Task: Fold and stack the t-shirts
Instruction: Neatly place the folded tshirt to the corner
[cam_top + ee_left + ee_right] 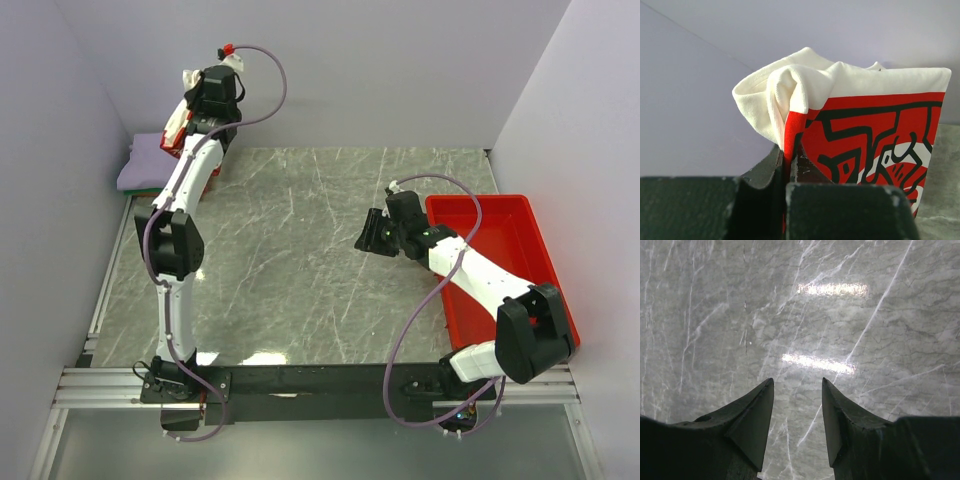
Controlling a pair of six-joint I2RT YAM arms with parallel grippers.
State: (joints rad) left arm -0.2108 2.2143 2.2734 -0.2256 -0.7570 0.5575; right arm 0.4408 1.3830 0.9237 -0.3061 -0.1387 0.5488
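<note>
A folded white t-shirt (850,85) with a big red print hangs pinched between the jaws of my left gripper (790,161), which is shut on its folded edge. From above, that gripper (197,112) holds the white and red shirt (177,128) at the far left of the table, over a folded lavender t-shirt (143,165) by the left wall. Over the table's right middle, my right gripper (372,232) stands open. Its wrist view shows only bare marble between the spread fingers of the gripper (797,382).
A red plastic tray (520,215) sits at the right edge, under and behind the right arm. The grey marble table (300,240) stretches between the arms. Walls close in the left, back and right sides.
</note>
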